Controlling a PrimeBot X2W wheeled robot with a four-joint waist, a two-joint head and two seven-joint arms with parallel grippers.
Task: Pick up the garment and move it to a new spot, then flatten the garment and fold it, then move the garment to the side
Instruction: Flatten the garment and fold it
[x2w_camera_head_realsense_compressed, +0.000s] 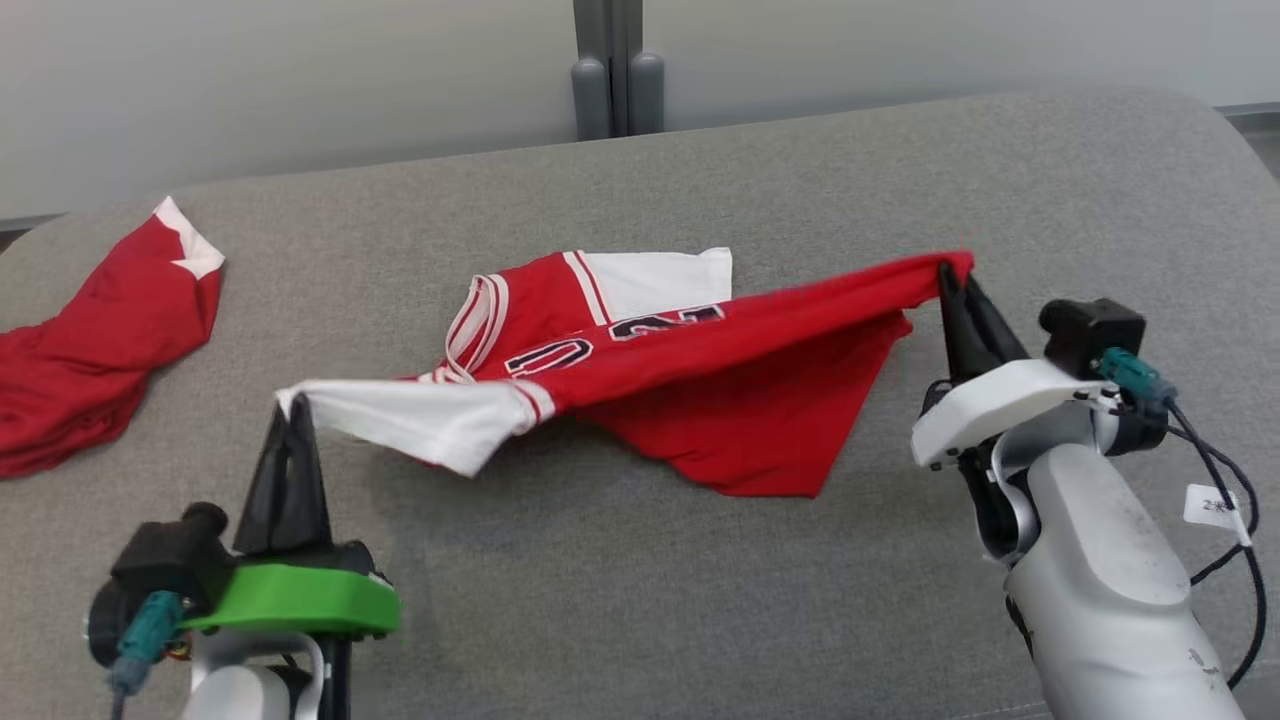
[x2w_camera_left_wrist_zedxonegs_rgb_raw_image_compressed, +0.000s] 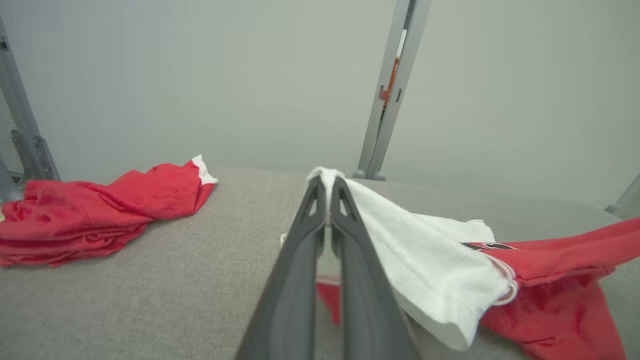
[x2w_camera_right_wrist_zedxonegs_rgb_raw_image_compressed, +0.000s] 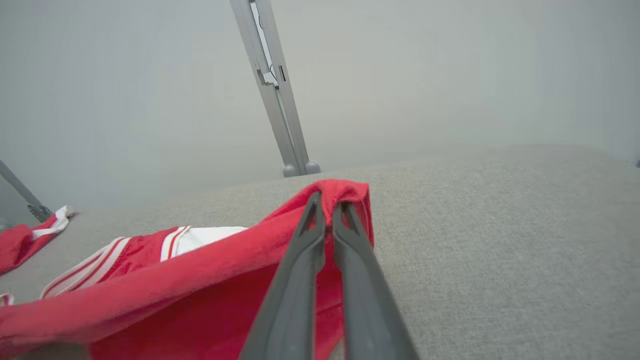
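Head view: the shirt (x2w_camera_head_realsense_compressed: 700, 390) is pulled tight, half lifted, half lying on the gray bench (x2w_camera_head_realsense_compressed: 640, 600). Left wrist view: the left hand (x2w_camera_left_wrist_zedxonegs_rgb_raw_image_compressed: 327, 182) is clamped on the white sleeve (x2w_camera_left_wrist_zedxonegs_rgb_raw_image_compressed: 425, 265). Right wrist view: the right hand (x2w_camera_right_wrist_zedxonegs_rgb_raw_image_compressed: 327, 202) grips a red corner (x2w_camera_right_wrist_zedxonegs_rgb_raw_image_compressed: 350, 190); pull gently, lower together.
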